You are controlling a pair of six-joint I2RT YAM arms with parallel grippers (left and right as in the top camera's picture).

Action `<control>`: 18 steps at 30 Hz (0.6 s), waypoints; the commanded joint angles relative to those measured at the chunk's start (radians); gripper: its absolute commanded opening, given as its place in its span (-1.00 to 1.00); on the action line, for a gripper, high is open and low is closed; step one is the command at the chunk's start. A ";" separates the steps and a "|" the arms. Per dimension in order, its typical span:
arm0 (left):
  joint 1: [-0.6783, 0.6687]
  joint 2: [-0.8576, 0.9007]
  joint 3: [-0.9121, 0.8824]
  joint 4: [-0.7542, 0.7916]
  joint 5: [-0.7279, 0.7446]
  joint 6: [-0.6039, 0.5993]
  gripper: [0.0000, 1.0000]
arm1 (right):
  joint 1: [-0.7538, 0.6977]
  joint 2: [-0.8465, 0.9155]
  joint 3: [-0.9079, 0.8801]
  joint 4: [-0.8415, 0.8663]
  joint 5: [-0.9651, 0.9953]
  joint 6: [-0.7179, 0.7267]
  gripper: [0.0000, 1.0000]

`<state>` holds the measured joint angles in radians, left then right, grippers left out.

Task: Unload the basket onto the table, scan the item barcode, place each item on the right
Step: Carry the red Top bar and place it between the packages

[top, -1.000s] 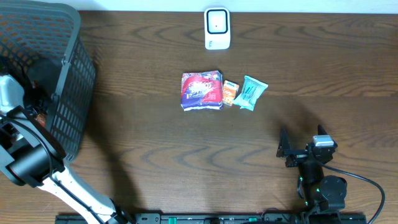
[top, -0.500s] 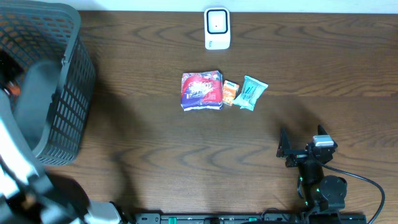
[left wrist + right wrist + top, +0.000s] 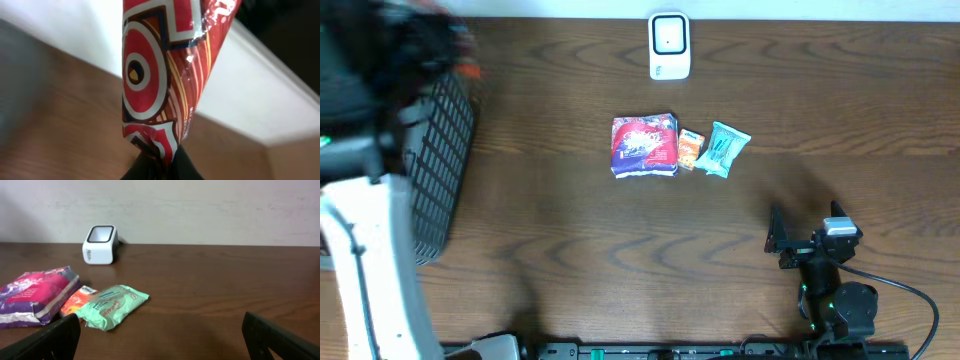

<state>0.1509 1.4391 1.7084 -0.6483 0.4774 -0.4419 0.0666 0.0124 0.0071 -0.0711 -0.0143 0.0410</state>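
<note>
A red packet (image 3: 160,70) with white and dark rings fills the left wrist view, and my left gripper (image 3: 161,161) is shut on its lower end. From overhead that arm is a blur above the basket's far corner, its gripper (image 3: 445,45) beside a small orange-red smear, the packet (image 3: 468,70). The white scanner (image 3: 669,45) stands at the table's far edge and shows too in the right wrist view (image 3: 100,244). My right gripper (image 3: 805,232) rests open near the front right, nothing between its fingers (image 3: 55,340).
A dark mesh basket (image 3: 445,150) stands at the left edge. In the table's middle lie a purple-pink packet (image 3: 644,146), a small orange packet (image 3: 691,148) and a green packet (image 3: 724,149), side by side, left of the right gripper.
The left arm has come up out of the basket and swung toward the far left corner, carrying the red packet. The right arm has not moved.
</note>
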 commanded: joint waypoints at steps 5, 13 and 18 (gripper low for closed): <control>-0.301 0.143 -0.014 0.000 0.053 -0.031 -0.85 | -0.007 -0.004 -0.001 -0.004 -0.003 0.006 0.98; -0.533 0.354 -0.014 0.006 -0.020 -0.032 -0.85 | -0.007 -0.004 -0.001 -0.004 -0.003 0.006 0.99; -0.631 0.454 -0.014 0.010 -0.067 -0.061 -0.85 | -0.007 -0.004 -0.001 -0.004 -0.003 0.006 0.99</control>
<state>-0.4446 1.8668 1.7020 -0.6456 0.4595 -0.4808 0.0666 0.0124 0.0071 -0.0711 -0.0143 0.0410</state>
